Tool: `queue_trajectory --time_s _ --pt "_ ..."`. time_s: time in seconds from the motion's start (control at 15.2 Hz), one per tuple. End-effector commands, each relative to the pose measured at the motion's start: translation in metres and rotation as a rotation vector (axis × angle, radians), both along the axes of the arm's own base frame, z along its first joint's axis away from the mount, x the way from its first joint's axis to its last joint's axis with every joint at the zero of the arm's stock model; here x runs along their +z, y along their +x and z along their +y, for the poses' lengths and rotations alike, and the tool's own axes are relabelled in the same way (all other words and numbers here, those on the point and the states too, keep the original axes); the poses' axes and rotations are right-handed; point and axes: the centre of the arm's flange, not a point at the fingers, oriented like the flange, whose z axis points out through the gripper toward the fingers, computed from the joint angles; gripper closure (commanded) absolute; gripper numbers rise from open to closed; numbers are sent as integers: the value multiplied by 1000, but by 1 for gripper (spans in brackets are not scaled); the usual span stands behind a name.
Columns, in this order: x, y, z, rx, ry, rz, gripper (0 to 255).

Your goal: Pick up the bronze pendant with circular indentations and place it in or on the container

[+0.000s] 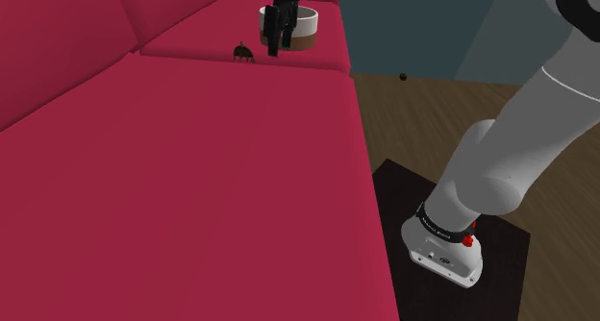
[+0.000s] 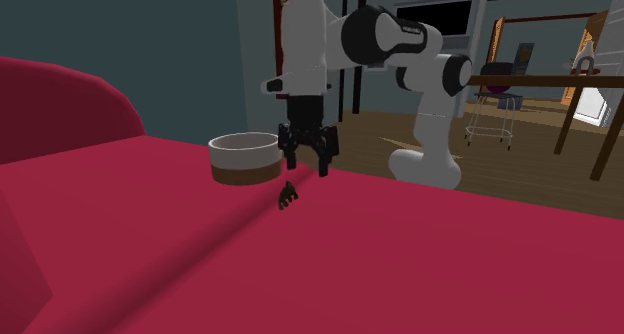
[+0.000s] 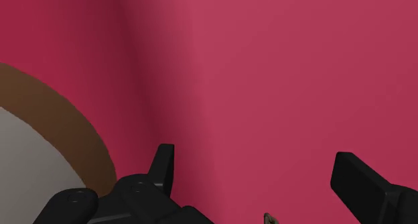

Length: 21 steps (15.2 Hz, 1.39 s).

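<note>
Fingers (image 3: pixel 164 168) of my gripper (image 3: pixel 256 161) stand apart, empty, above the dark pendant (image 3: pixel 269 219) on the red sofa (image 3: pixel 301 68), beside the bowl (image 3: pixel 67 129).

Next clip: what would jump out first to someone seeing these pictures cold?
The deep red sofa spreads across the shoulder view, with the white arm reaching over it. On the far cushion stands a white bowl with a brown base. The black gripper hangs open beside it, just above a small dark pendant lying on the cushion.
</note>
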Motion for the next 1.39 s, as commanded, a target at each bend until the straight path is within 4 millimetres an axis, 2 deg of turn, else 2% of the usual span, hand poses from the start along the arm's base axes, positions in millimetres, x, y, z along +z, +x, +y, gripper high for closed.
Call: queue_trajectory --time_s 0.0,0.26,0.33,0.79,1.32 --pt "8 20 11 31 15 -25 0" --pt "23 53 41 98 44 -59 0" --pt "24 54 42 101 46 -61 0" --pt "-16 58 48 101 46 -61 0" --pt "-16 58 48 101 46 -61 0"
